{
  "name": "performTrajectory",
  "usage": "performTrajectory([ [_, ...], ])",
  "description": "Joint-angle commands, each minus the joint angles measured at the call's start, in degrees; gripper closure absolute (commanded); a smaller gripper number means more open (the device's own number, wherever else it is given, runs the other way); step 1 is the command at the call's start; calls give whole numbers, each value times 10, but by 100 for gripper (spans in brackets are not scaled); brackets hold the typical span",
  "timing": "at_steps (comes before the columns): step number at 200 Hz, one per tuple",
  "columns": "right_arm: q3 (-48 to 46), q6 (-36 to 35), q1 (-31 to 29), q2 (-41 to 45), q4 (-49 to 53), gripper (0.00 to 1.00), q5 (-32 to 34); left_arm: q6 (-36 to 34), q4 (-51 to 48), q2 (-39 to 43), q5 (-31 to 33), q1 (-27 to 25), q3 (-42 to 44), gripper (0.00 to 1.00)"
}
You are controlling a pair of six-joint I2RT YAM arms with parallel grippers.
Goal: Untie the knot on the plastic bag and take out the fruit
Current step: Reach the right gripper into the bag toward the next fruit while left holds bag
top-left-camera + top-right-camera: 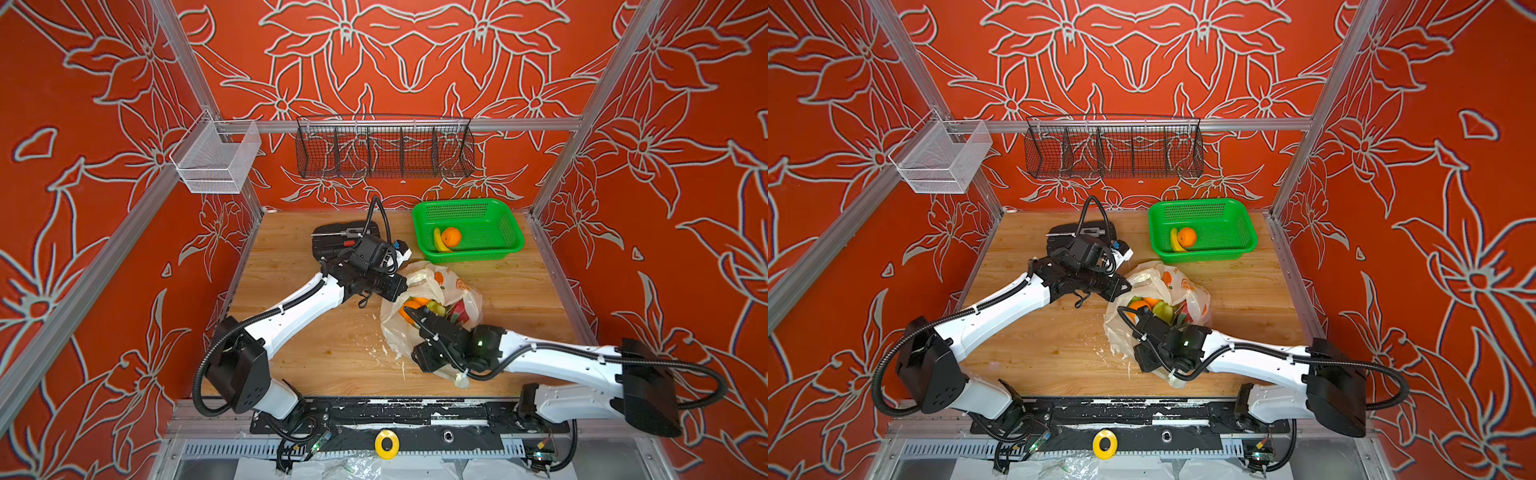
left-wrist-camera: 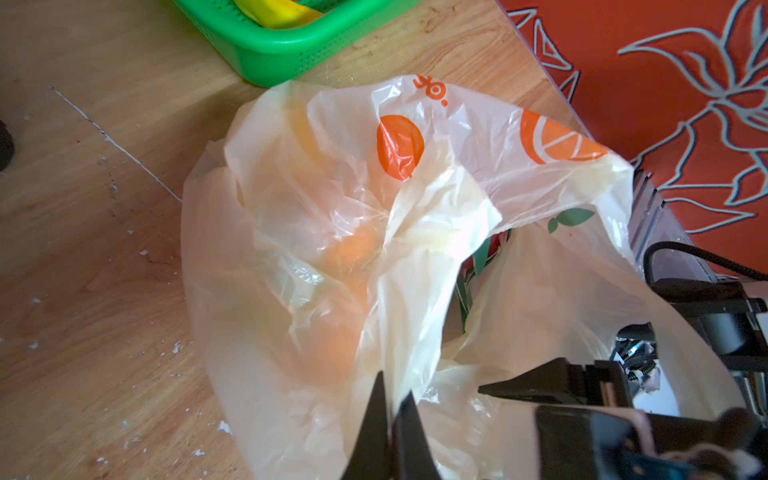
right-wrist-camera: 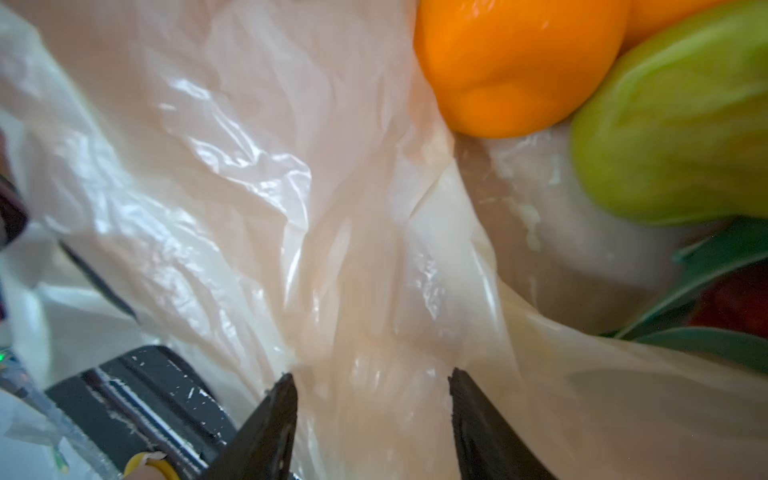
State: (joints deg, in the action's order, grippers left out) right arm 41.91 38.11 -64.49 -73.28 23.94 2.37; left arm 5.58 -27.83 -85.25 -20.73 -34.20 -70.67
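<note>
Plastic bag [image 2: 316, 232] film was what both sets of fingers met. Our left gripper [image 2: 394, 386] was clenched on a strip of the bag's rim. Its two black fingers [image 2: 372, 419] were pressed together, and the cream plastic ran up from between them. Our right gripper [image 3: 372, 374] had its fingers [image 3: 274, 419] spread apart, with crumpled film lying across the gap. We could not tell whether the tips touched it.

Just past those spread fingers, inside the bag, a round orange fruit [image 3: 511, 62] lay against a green fruit [image 3: 673, 124]. Dark green leaves [image 3: 727, 249] and a bit of red showed beside them.

In both top views the bag [image 1: 390, 332] [image 1: 1115, 328] sat near the middle of the wooden table [image 1: 324, 357], mouth open upward. The fruit [image 1: 415, 305] [image 1: 1144, 305] showed inside it. The left arm reached to the bag's far rim, and the right arm came in over its near side.

Just behind the bag stood a green basket [image 1: 469, 253] [image 1: 1204, 253]. It held an orange [image 1: 451, 237] and a banana [image 1: 439, 243], touching each other.
</note>
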Motion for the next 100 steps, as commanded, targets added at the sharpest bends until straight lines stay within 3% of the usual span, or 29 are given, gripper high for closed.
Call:
performTrajectory([
  [1,-11,29,-17,-12,-62,40,-22,1,9,12,13,-2,4,100],
  [32,-23,37,-21,-9,-90,40,-42,7,9,15,22,-2,5,100],
  [100,12,43,2,72,-45,27,122,8,9,36,33,-1,9,100],
])
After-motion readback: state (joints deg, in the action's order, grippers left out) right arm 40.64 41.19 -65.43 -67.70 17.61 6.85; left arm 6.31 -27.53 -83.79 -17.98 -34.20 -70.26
